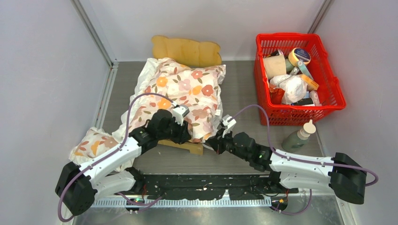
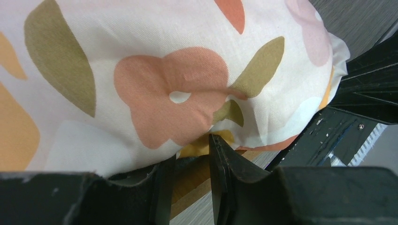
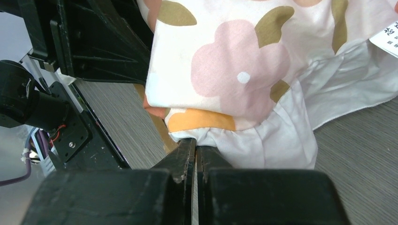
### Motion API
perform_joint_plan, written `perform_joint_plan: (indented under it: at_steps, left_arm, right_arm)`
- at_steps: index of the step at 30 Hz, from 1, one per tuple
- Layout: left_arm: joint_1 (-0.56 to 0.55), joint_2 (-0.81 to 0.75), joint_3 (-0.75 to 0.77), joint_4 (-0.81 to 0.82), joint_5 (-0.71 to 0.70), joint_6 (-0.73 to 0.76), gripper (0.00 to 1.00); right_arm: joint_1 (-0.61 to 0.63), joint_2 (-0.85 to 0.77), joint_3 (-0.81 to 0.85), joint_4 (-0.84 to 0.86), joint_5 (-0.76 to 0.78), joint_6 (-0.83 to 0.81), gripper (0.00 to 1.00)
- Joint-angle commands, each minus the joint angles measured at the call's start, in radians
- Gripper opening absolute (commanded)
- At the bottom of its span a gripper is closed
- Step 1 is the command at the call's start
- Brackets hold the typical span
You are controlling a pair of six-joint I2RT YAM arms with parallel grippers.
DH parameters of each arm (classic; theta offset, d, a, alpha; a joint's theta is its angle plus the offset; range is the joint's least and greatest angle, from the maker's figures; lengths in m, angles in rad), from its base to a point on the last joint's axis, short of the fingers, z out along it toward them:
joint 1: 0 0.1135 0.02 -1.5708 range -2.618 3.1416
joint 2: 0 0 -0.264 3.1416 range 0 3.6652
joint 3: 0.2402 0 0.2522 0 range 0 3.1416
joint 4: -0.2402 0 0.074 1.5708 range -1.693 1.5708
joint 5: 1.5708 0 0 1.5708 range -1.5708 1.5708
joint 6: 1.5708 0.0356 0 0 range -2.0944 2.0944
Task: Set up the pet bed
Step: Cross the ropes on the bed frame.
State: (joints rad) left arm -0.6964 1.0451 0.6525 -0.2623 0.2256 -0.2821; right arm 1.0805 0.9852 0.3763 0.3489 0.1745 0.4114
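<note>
Pale walls close off a grey ribbed desk (image 1: pixel 244 89) on three sides. One pet bed (image 1: pixel 186 50) stands on it just ahead of both hands. Its scalloped wooden headboard shows at the far end and a strip of its wooden foot rail at the near end. The rest is hidden under one large floral cushion (image 1: pixel 183 96), which lies on top of the bed.

Two arms reach in, and each one's hand is at the cushion's near edge. The left hand (image 2: pixel 192 147) sits low at the foot rail. Its jaws stand partly apart, with wood showing in the gap and the cushion bulging just above. I cannot tell whether they press on the rail. The right hand (image 3: pixel 195 143) is beside it, at the cushion's near right corner. Its fingers are closed together, and the cushion's white frill is gathered at their tips.

One smaller floral pillow (image 1: pixel 91 143) lies on the desk well to the left of the left hand. One red basket (image 1: pixel 300 115) stands away to the right of the right hand, filled with mixed items too jumbled to count. One bottle (image 1: pixel 296 138) with a pale cap stands just in front of the basket, nearer the right arm.
</note>
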Motion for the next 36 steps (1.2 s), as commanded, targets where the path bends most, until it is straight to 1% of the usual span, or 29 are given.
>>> perform_joint_plan:
  at_steps: [1,3,5,9,13,16,21,22,25,27,29,31,34,36]
  left_arm:
    - [-0.003,-0.001,0.039,0.016,-0.028,0.009,0.35]
    - [-0.002,-0.008,0.045,0.007,-0.024,0.015,0.34]
    - [-0.002,-0.03,0.072,-0.028,-0.019,0.052,0.34]
    - [-0.002,-0.127,0.127,-0.101,-0.04,0.203,0.35]
    - [-0.002,-0.186,0.193,-0.149,0.051,0.334,0.39]
    - [-0.002,-0.155,0.252,-0.191,0.113,0.372,0.41]
    - [-0.003,-0.033,0.274,-0.179,0.192,0.492,0.42]
    - [-0.003,-0.005,0.288,-0.197,0.233,0.53,0.42]
    - [-0.012,0.068,0.329,-0.259,0.265,0.589,0.43]
    - [-0.022,0.081,0.337,-0.277,0.234,0.605,0.44]
    - [-0.026,0.068,0.339,-0.28,0.199,0.601,0.42]
    - [-0.027,0.011,0.325,-0.269,0.171,0.569,0.41]
    - [-0.03,-0.089,0.275,-0.238,0.14,0.5,0.42]
    - [-0.031,-0.136,0.241,-0.256,0.139,0.459,0.42]
  right_arm:
    - [0.002,-0.004,0.029,-0.013,0.015,-0.041,0.05]
    - [0.003,0.022,0.062,-0.039,-0.001,-0.052,0.05]
    - [0.003,0.044,0.087,-0.051,-0.016,-0.055,0.05]
    - [0.002,0.067,0.131,-0.068,-0.01,-0.056,0.05]
    - [0.002,0.067,0.159,-0.082,-0.012,-0.075,0.05]
    - [0.002,0.064,0.171,-0.1,-0.011,-0.095,0.05]
    - [0.003,0.065,0.176,-0.106,-0.015,-0.11,0.05]
    - [0.003,0.067,0.178,-0.105,-0.016,-0.113,0.05]
    - [0.001,0.069,0.186,-0.107,-0.013,-0.123,0.05]
    - [0.001,0.072,0.192,-0.109,-0.01,-0.13,0.05]
    - [0.0,0.076,0.195,-0.11,-0.001,-0.13,0.05]
    - [-0.004,0.084,0.198,-0.109,0.007,-0.114,0.05]
    - [-0.008,0.093,0.198,-0.11,0.034,-0.059,0.05]
    - [-0.008,0.096,0.19,-0.094,0.047,-0.029,0.05]
